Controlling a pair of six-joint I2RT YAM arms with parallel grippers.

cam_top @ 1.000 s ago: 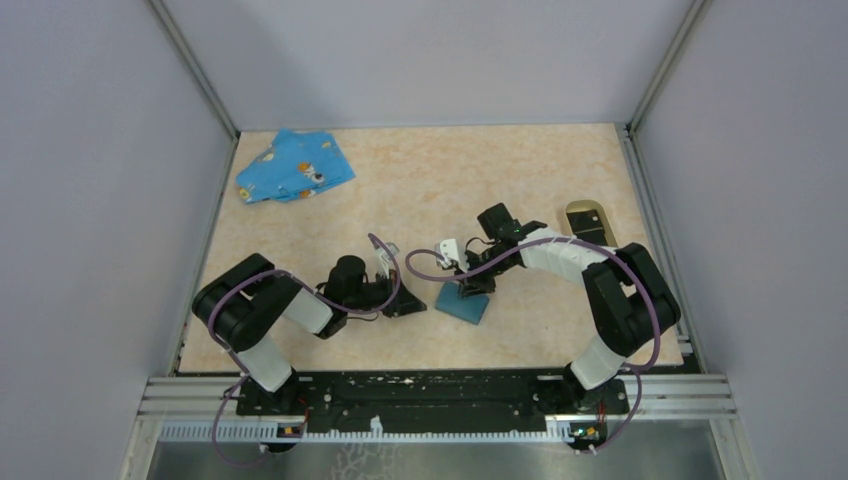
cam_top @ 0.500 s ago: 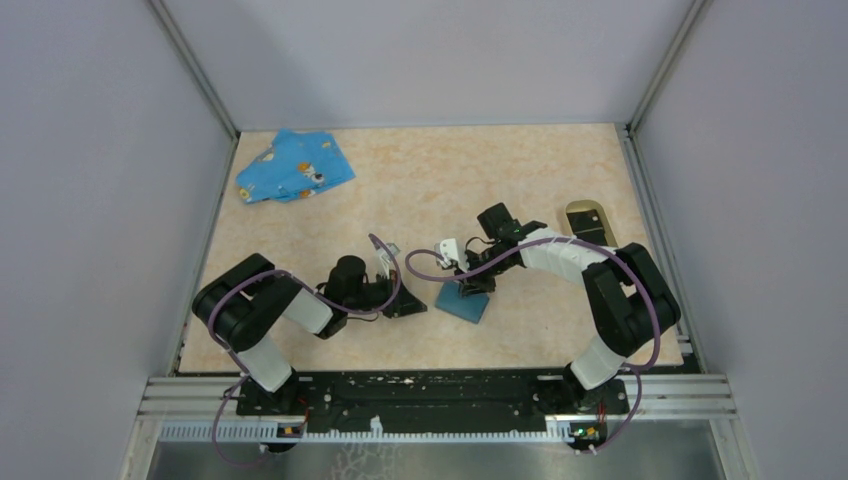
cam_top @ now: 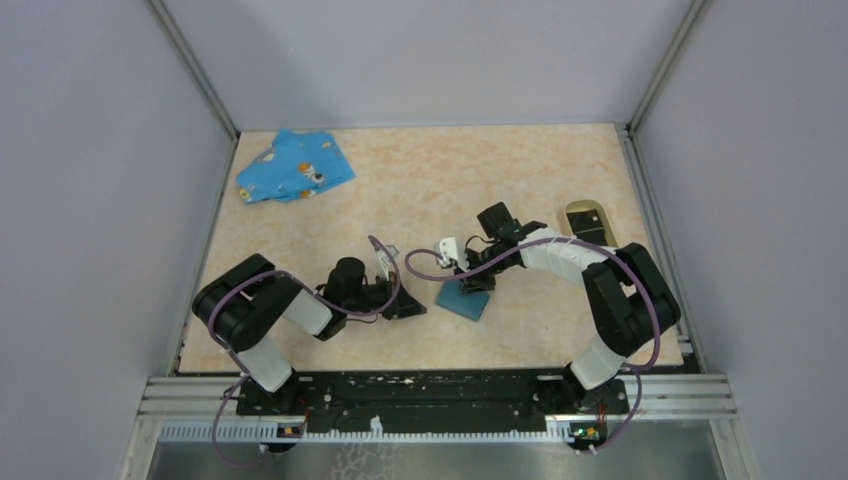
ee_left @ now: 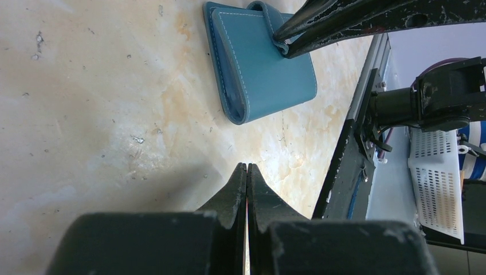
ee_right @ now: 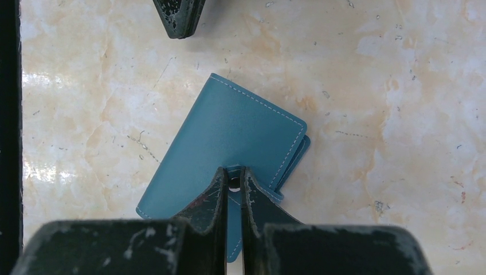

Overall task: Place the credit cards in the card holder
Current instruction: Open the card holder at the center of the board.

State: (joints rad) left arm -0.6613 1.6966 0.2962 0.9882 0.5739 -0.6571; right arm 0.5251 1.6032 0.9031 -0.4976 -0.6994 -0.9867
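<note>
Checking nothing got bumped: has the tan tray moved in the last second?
No. The tray sits where it was, beside the table's right rail, well off from the right hand, which pinches the blue case.

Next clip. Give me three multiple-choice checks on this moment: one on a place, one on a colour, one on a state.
1. Where is the tan tray?
A. by the right edge of the table
B. at the near left corner
C. in the very middle

2. What colour is the flat case?
A. red
B. blue
C. black

3. How is the left gripper?
A. wide open
B. shut on a card
C. shut, holding nothing

Answers:
1 A: the top view shows it near the right rail.
2 B: both wrist views show it blue.
3 C: its fingers meet with nothing between them.
</note>
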